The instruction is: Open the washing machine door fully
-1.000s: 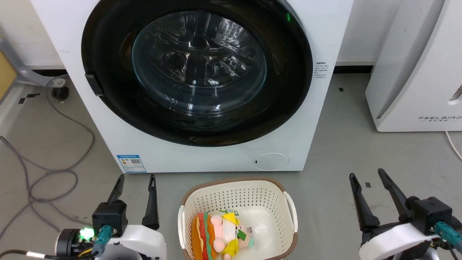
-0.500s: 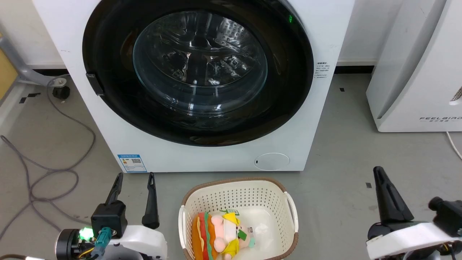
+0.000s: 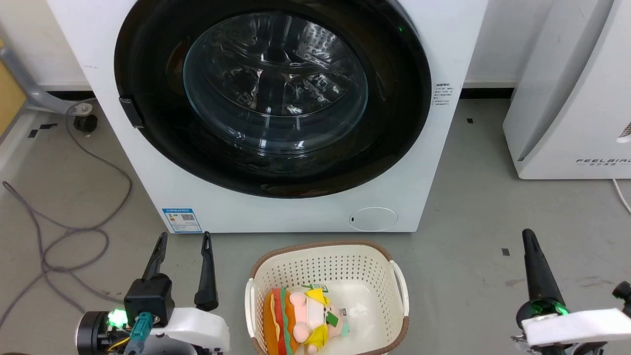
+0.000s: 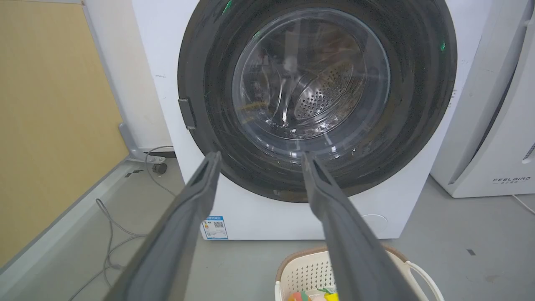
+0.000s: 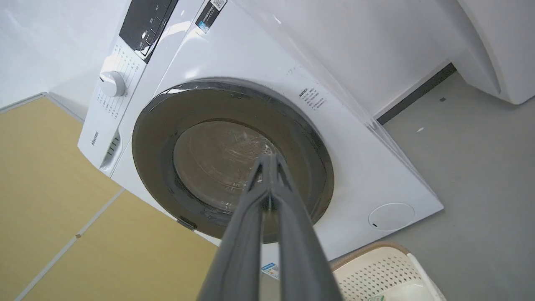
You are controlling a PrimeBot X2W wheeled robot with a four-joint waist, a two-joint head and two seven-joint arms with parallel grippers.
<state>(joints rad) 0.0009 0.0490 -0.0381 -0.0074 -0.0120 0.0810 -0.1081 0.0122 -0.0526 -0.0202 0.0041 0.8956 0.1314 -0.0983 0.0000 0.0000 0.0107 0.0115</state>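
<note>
Beyond the jaws of the left gripper (image 3: 185,237), you see a white washing machine (image 3: 296,217) with a glossy black washing machine door (image 3: 148,74) and a blue label (image 3: 182,220). Right of those jaws: cream perforated basket (image 3: 325,268), brown rim. Fingers (image 3: 207,271): dark grey.

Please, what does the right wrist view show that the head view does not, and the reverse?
Right wrist view: the white control dial and dark display panel high on the washing machine. Head view: grey cables on the floor, the open left end effector, the FEELBIRD lettering. Both: the closed washing machine door, the round filter cover, the white basket.
</note>
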